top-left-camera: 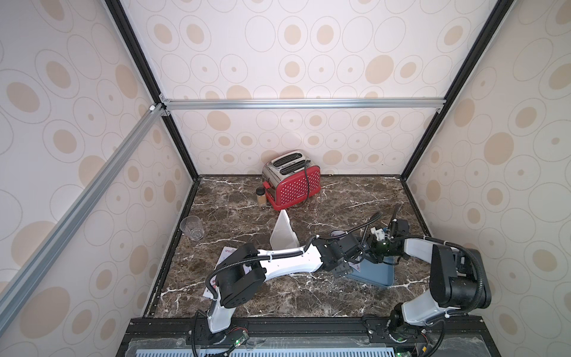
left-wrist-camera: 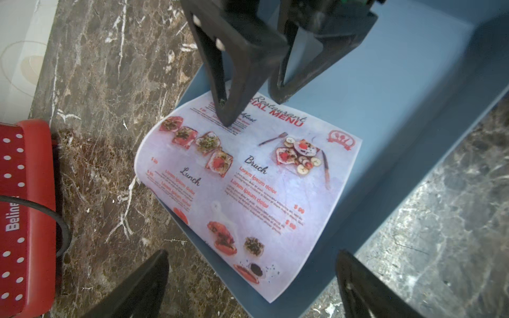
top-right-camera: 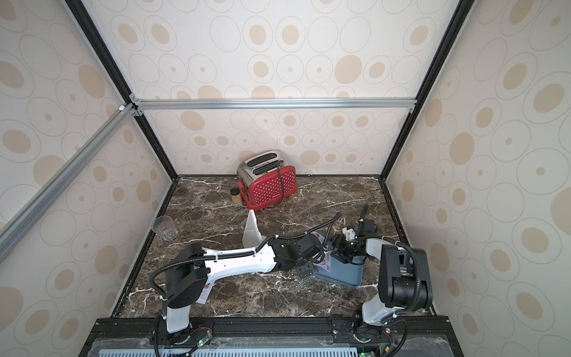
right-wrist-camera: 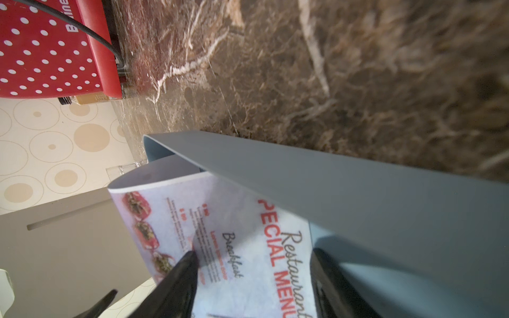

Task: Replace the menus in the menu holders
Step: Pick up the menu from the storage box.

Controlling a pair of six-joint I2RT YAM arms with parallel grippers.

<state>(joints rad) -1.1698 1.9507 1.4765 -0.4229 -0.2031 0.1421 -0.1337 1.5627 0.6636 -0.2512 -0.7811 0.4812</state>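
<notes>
One menu [left-wrist-camera: 248,187] lies face up in the blue-grey tray [left-wrist-camera: 385,110], and one side curls up over the tray's rim. My right gripper [right-wrist-camera: 256,275] is open over the menu's heading [right-wrist-camera: 278,247], with one fingertip [left-wrist-camera: 225,118] pressing on the paper and the other at its top edge. My left gripper [left-wrist-camera: 256,289] is wide open just above the menu's lower end, holding nothing. A second menu [top-left-camera: 228,251] lies on the marble, mostly hidden under my left arm. The white menu holder [top-left-camera: 282,233] stands behind that arm with no sheet visible in it.
A red toaster [top-left-camera: 292,179] with a spice jar [top-left-camera: 261,196] beside it stands at the back wall. A clear glass [top-left-camera: 192,228] is near the left wall. Both arms crowd the tray [top-left-camera: 377,273] at the right of the marble top.
</notes>
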